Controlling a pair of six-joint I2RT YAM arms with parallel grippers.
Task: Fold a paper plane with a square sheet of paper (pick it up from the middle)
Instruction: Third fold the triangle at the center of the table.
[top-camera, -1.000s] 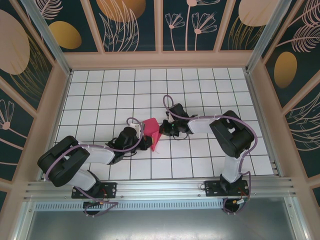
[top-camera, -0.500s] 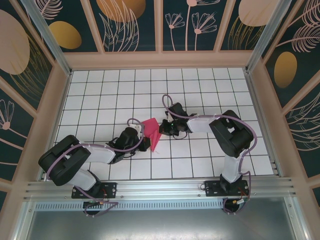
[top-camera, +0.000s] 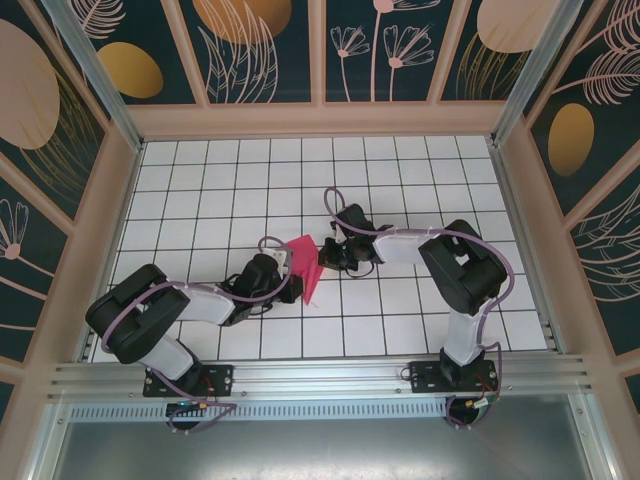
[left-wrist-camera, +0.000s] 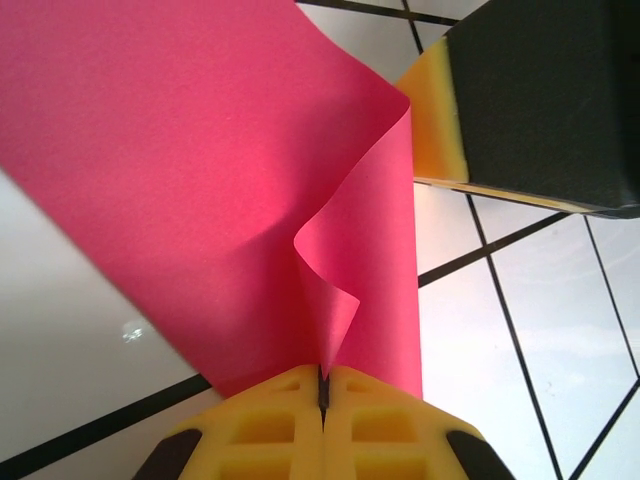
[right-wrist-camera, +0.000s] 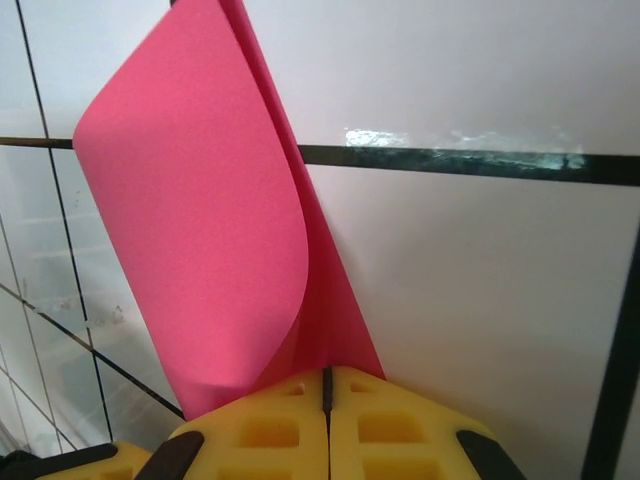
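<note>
Red-pink square sheet of paper (top-camera: 306, 262) is curling above the middle of the white grid table (top-camera: 200, 170) | left gripper (left-wrist-camera: 323, 385) is pinching one edge | right gripper (right-wrist-camera: 325, 385) is clamping its other side

Left hand (left-wrist-camera: 323, 385) pinching curled red paper (left-wrist-camera: 180, 170), white tiled table (left-wrist-camera: 540, 330) beneath
</note>
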